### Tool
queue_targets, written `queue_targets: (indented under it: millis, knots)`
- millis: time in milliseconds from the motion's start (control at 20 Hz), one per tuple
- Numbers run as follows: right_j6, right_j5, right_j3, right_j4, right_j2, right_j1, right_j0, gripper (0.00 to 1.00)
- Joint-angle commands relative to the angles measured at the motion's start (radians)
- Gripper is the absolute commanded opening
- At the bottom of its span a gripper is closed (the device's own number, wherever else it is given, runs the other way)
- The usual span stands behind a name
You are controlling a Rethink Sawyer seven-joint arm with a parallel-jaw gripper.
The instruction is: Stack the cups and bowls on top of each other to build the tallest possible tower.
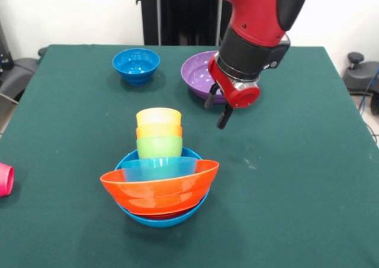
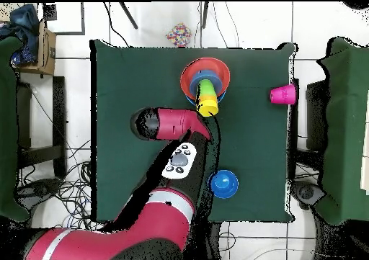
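The tower [image 1: 159,179] stands at the table's middle front. A wide light-blue bowl [image 1: 160,219] is its base and a large orange bowl [image 1: 160,190] sits tilted in it. A smaller light-blue bowl [image 1: 159,167] comes above that, then green [image 1: 159,145], orange [image 1: 159,131] and yellow [image 1: 159,116] cups. It also shows in the overhead view [image 2: 205,81]. My gripper [image 1: 216,108] hangs open and empty to the right of the tower's top, in front of the purple bowl [image 1: 198,72]. A dark-blue bowl [image 1: 136,64] sits at the back left. A pink cup [image 1: 5,179] lies at the left edge.
In the overhead view the pink cup [image 2: 282,93] lies on its side near the table's right edge and the dark-blue bowl [image 2: 224,183] sits near the robot's side. My arm [image 2: 169,122] covers the purple bowl there. Chairs and cables surround the table.
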Motion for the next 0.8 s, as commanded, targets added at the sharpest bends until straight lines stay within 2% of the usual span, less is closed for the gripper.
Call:
queue_targets:
  millis: [50,250,400,600,800]
  knots:
    - [-0.02,0.169,0.076,-0.002,0.079,-0.071,-0.014,1.0]
    - [-0.051,0.266,0.079,0.004,0.083,-0.129,-0.042,1.0]
    - [-0.046,0.291,0.097,0.0,0.079,-0.158,-0.042,1.0]
    - [-0.042,0.381,0.107,0.007,0.082,-0.223,-0.038,1.0]
    - [0.012,0.323,0.122,0.012,0.088,-0.201,-0.027,1.0]
